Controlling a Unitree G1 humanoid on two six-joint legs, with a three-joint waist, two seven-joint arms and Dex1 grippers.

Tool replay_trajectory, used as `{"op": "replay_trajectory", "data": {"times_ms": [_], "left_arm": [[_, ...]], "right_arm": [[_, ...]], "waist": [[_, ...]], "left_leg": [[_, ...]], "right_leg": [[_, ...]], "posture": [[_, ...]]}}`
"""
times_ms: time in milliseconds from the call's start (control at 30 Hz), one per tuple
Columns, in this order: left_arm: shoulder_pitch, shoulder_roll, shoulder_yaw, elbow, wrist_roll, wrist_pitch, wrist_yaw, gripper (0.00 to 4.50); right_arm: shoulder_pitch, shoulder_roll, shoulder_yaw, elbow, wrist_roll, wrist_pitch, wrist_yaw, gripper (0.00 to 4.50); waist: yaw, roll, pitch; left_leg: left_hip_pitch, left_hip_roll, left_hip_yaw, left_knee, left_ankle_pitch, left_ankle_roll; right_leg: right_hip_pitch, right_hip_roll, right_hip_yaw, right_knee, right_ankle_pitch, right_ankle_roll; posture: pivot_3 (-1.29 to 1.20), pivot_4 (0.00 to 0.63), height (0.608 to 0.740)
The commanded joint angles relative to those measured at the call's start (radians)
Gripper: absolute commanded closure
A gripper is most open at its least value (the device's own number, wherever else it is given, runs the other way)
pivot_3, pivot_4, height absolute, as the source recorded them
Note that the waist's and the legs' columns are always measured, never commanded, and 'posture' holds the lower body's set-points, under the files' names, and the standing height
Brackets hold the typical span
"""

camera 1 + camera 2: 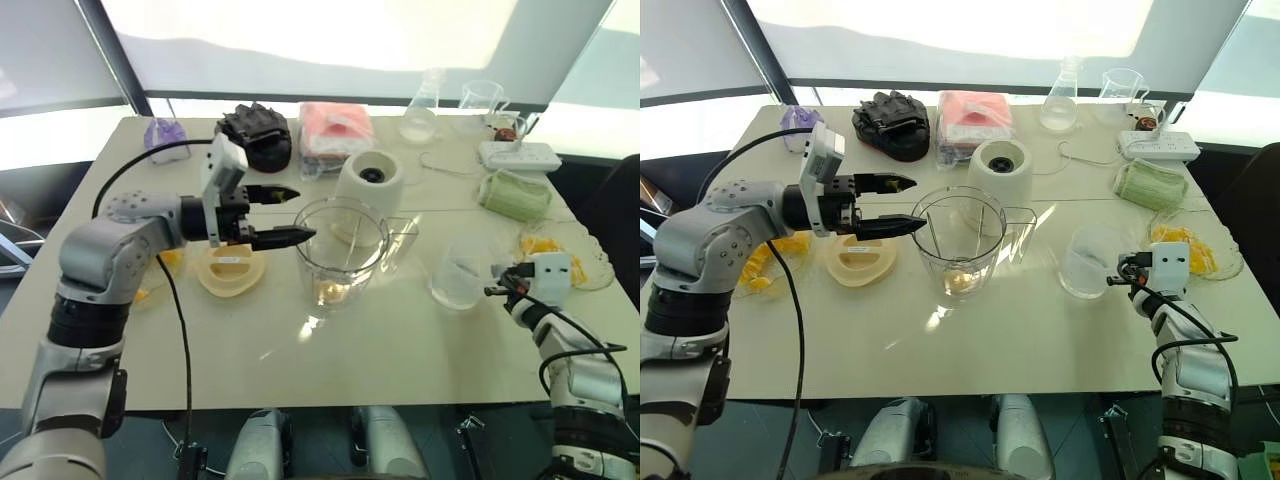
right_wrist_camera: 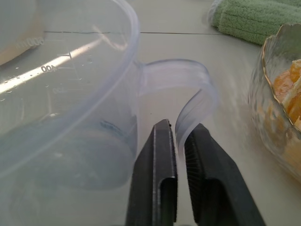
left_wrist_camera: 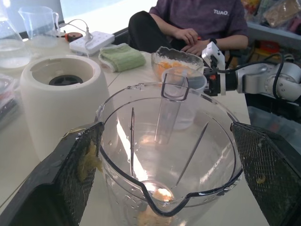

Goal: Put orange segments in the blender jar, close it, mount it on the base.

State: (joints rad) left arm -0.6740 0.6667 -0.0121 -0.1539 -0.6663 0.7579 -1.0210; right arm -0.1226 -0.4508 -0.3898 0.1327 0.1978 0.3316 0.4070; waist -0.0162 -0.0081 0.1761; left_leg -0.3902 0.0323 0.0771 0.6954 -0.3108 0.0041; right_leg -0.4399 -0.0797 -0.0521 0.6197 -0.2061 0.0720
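Observation:
The clear blender jar (image 1: 340, 255) stands mid-table with a few orange bits at its bottom. My left gripper (image 1: 305, 214) is open at the jar's left rim, one finger on each side of the spout, and pulp sticks to its pads (image 3: 84, 160). The cream base (image 1: 368, 180) stands just behind the jar. Orange segments (image 1: 548, 248) lie in a glass bowl at the right. My right gripper (image 2: 181, 126) is closed on the thin handle of a small clear cup (image 1: 458, 272), which rests on the table beside that bowl.
A flat cream lid (image 1: 230, 270) lies left of the jar, near more orange pieces (image 1: 165, 262). At the back are a flask (image 1: 420, 110), clear pitcher (image 1: 483, 100), power strip (image 1: 518, 155), green cloth (image 1: 515, 195), black gloves (image 1: 255, 130) and pink cloth (image 1: 335, 130). A person (image 3: 197, 23) sits beyond the table.

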Motion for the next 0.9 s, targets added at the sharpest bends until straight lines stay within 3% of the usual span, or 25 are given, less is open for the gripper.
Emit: {"op": "replay_trajectory", "data": {"times_ms": [33,200,667,900], "left_arm": [[-0.002,0.010,0.034,-0.034,-0.013,-0.002,0.005,0.00],[0.000,0.008,0.030,-0.029,-0.011,-0.004,0.002,0.00],[0.004,0.006,0.023,-0.017,0.001,-0.015,-0.005,0.00],[0.018,0.000,0.014,-0.016,0.009,-0.026,-0.008,0.00]], "right_arm": [[0.001,-0.017,0.008,-0.006,-0.001,-0.036,0.000,2.68],[0.022,-0.028,0.010,-0.013,-0.010,-0.048,-0.013,0.16],[0.130,-0.033,-0.013,-0.074,0.001,-0.053,-0.030,0.07],[0.219,0.041,-0.095,-0.165,0.115,-0.056,-0.048,0.07]], "waist": [[0.000,0.000,0.000],[-0.001,0.000,0.000],[0.004,0.000,0.000],[0.005,0.000,0.000]], "left_leg": [[0.000,0.000,0.000,0.000,0.000,0.000],[0.000,0.000,0.000,0.000,0.000,0.000],[0.001,0.000,0.000,0.000,0.000,0.000],[0.000,0.000,0.000,0.000,0.000,0.000]], "right_leg": [[0.000,0.000,0.000,0.000,0.000,0.000],[0.000,0.000,0.000,0.000,0.001,0.001],[0.000,0.000,0.000,0.000,0.000,0.001],[0.001,0.000,0.000,0.000,0.000,0.000]], "posture": [[0.00,0.150,0.740],[0.00,0.150,0.740],[0.00,0.150,0.740],[0.00,0.150,0.740]]}}
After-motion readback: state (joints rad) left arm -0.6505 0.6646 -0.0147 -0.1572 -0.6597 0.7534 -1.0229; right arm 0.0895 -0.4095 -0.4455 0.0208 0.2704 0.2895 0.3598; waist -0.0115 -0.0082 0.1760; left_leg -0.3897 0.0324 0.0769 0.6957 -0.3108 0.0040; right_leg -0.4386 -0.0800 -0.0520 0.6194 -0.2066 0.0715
